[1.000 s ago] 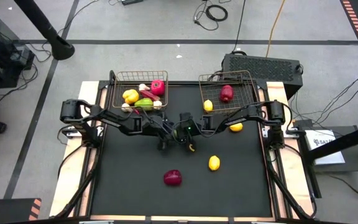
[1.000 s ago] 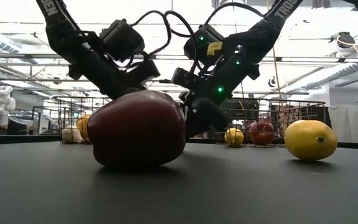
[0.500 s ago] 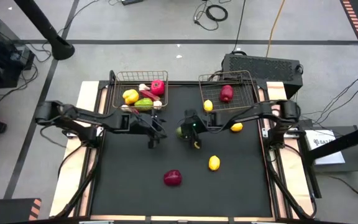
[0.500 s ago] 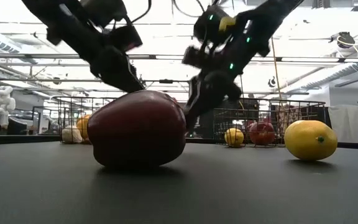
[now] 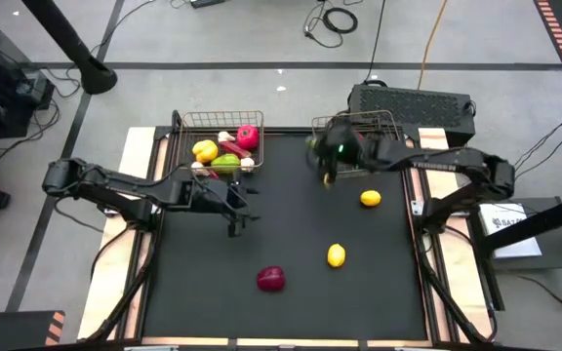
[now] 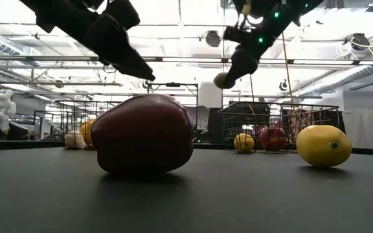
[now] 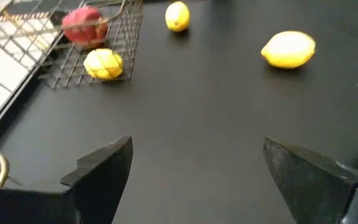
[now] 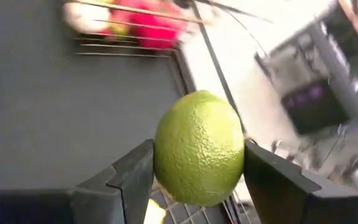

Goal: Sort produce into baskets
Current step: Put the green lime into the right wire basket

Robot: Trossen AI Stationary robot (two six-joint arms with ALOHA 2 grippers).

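Note:
My right gripper (image 5: 322,156) is shut on a green lime (image 8: 199,148), high over the near left corner of the right basket (image 5: 390,122); the low view shows the lime (image 6: 224,80) well above the table. My left gripper (image 5: 240,219) hangs open and empty over the mat near the left basket (image 5: 185,125), which holds several pieces of produce. In the left wrist view its fingers (image 7: 104,168) stand wide apart over bare mat. Two lemons (image 5: 370,199) (image 5: 336,255) and a dark red apple (image 5: 270,279) lie on the mat. My right gripper pinches the lime between its two fingers, one on each of two opposite sides (image 8: 157,158). The fingers slant downward, coming from the table's right. The lime is lifted clear of table and basket.
The right basket holds a red apple (image 7: 86,28) and a lemon (image 7: 104,63). The dark mat (image 5: 203,283) has bare room at its near left. A dark box (image 5: 413,102) stands behind the right basket. In the low view the apple (image 6: 142,134) is close in front.
My right gripper has risen from the middle of the mat and gone toward the far right, to the right basket, carrying the lime clear of the table. My left gripper has drawn back toward the table's left and up, staying open.

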